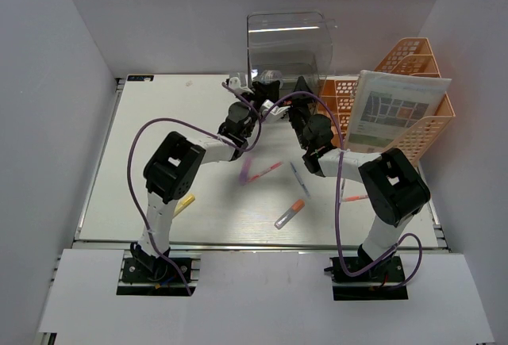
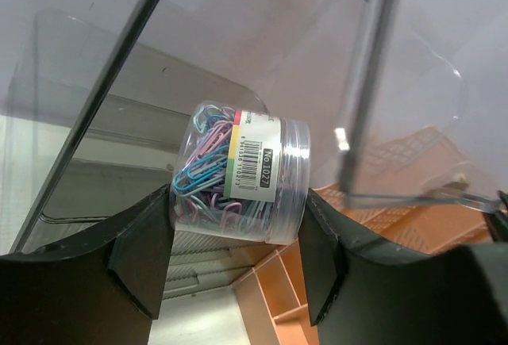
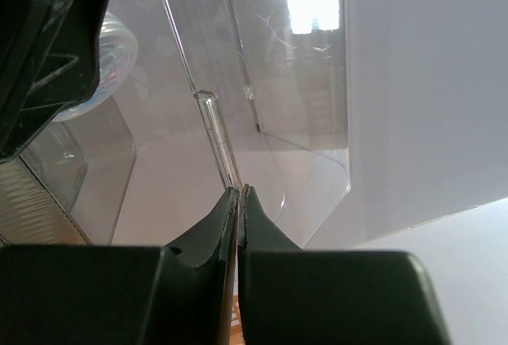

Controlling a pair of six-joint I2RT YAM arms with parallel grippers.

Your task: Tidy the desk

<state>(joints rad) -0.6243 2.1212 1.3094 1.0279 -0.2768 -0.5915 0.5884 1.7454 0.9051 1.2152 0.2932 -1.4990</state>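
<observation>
The white desk [image 1: 159,123] holds scattered pens. My left gripper [image 2: 238,199] is shut on a clear round jar of coloured paper clips [image 2: 238,172], with one black finger [image 2: 139,262] on each end. The jar hangs tilted in front of the clear drawer box [image 1: 286,44] at the back of the desk. My right gripper [image 3: 240,192] is shut on a thin clear plastic wall [image 3: 226,147] of that box's drawer, just right of the left gripper [image 1: 266,91]. In the right wrist view the jar [image 3: 111,67] shows at the upper left.
An orange mesh tray rack [image 1: 417,127] stands at the back right with a printed sheet [image 1: 393,111] leaning in it. On the desk lie a pink pen [image 1: 263,171], a blue pen [image 1: 299,178], an orange-capped marker [image 1: 290,213], a yellow item [image 1: 184,204] and an orange pen [image 1: 355,199].
</observation>
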